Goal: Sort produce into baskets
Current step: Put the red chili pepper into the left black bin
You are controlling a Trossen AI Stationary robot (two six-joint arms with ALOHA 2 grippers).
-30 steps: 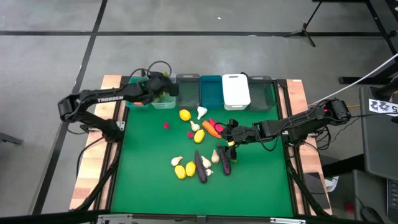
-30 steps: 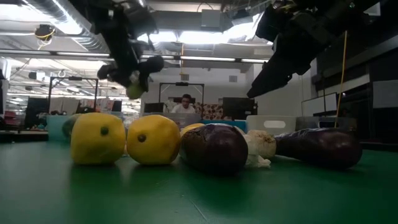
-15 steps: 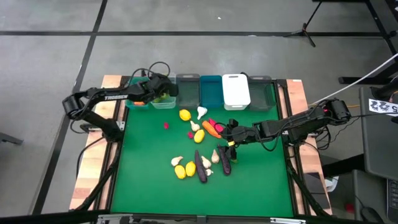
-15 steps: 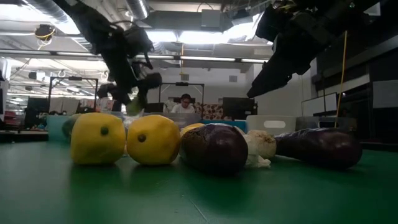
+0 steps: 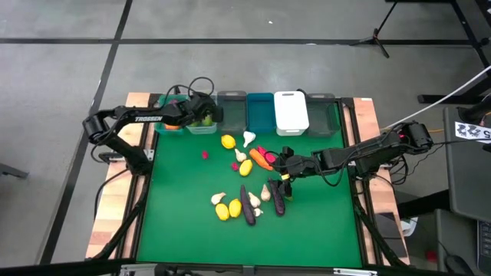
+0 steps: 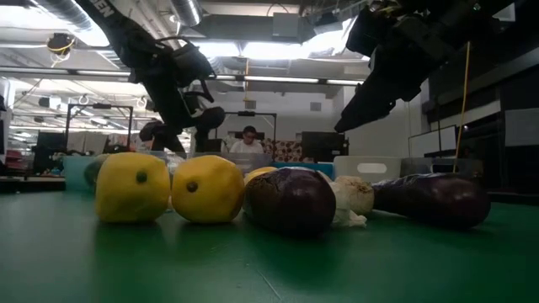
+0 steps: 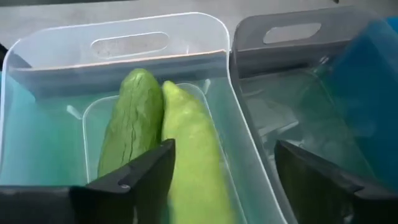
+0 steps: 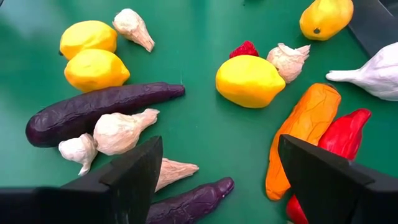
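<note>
Overhead, table-level and two close wrist cameras.

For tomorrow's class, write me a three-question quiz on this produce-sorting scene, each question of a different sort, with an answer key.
1. True or false: the clear bin under the left gripper holds two green cucumbers.
2. Multiple choice: the right gripper hangs over
A. the white bin
B. the loose produce on the green mat
C. bare wood
3. Fill in: in the right wrist view, the orange carrot lies beside a red ____.

Key
1. True
2. B: lemons, garlic and an eggplant lie on the mat below its open fingers.
3. pepper
</note>
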